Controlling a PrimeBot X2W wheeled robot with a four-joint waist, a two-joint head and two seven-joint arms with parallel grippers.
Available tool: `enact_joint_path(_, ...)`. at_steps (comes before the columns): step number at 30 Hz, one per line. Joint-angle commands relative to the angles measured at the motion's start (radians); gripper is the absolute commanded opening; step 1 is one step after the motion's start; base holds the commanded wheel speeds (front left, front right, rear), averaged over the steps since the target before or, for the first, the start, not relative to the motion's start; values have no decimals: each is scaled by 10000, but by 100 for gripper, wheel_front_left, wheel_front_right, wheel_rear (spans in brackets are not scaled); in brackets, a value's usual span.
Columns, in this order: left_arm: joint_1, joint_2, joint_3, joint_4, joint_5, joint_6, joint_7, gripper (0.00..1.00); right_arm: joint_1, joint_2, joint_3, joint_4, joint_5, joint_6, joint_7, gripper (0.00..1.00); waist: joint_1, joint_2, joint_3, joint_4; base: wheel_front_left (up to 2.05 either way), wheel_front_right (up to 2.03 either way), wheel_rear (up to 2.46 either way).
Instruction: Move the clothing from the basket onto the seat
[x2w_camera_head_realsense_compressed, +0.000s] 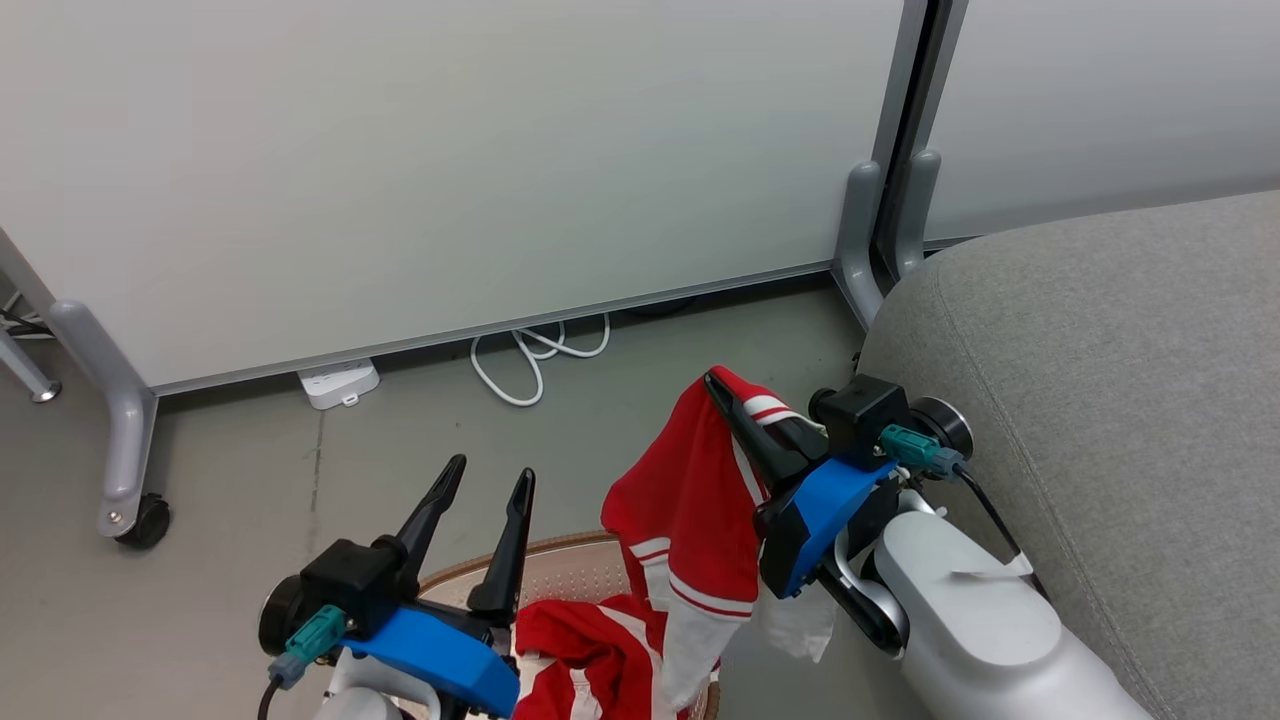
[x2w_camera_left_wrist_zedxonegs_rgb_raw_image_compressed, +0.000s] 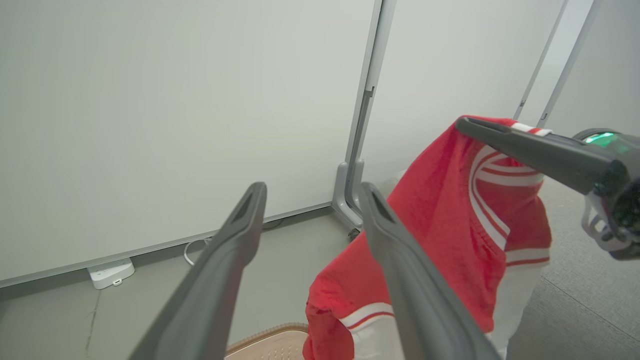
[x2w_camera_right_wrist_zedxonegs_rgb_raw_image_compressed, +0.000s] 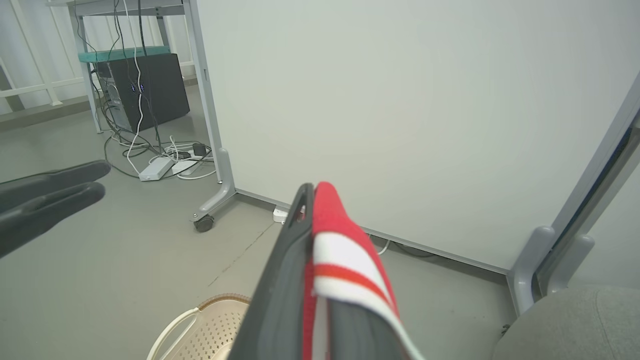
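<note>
Grey floor, with white wheeled partition panels behind. A power strip and a looped white cable lie at their foot. Right gripper: fingers pressed together on one red garment. The cloth hangs in the air over the basket, near the rounded edge of the grey seat. Second red garment lies crumpled in the basket. Left gripper: fingers spread apart, holding nothing, left of the hanging cloth.
</note>
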Motion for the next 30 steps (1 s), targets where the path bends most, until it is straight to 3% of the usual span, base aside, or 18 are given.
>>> enact_joint_path(1,119,-44,124,-75,115,-63,-43,100,123,13,-36,-46,-4,1,-55,0,0,0,-2,4,0,0,0)
enact_joint_path(15,618,-555,931,5,799,-341,-43,100,147,15,14,-106,15,1,-1,0,0,0,-13,-414,0,0,0)
enact_joint_path(30,452,-777,1178,-29,1288,-419,-36,100,-6,-119,-39,-282,-47,1,84,0,0,0,315,-2913,0,0,0)
